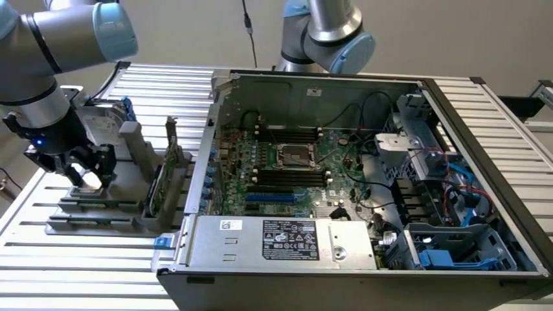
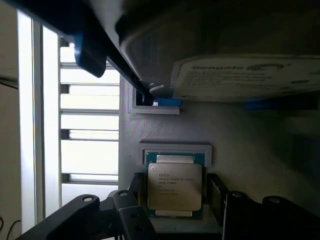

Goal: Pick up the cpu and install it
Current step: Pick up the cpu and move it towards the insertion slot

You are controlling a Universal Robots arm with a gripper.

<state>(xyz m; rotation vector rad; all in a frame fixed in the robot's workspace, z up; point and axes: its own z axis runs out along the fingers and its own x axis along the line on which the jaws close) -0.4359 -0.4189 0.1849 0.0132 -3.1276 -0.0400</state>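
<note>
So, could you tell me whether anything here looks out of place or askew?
Nothing stands out. The cpu lies flat and square in its holder, with the end effector right over it. The socket in the case looks intact.

cpu (image 2: 174, 186) in fixture (image 2: 250, 135) recess | hard drive (image 2: 240, 75) near it (same fixture) | computer case (image 1: 346, 91) toward exterior view's right

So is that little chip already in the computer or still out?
Out: the cpu lies flat in a grey tray outside the case, flanked by the open gripper.
</note>
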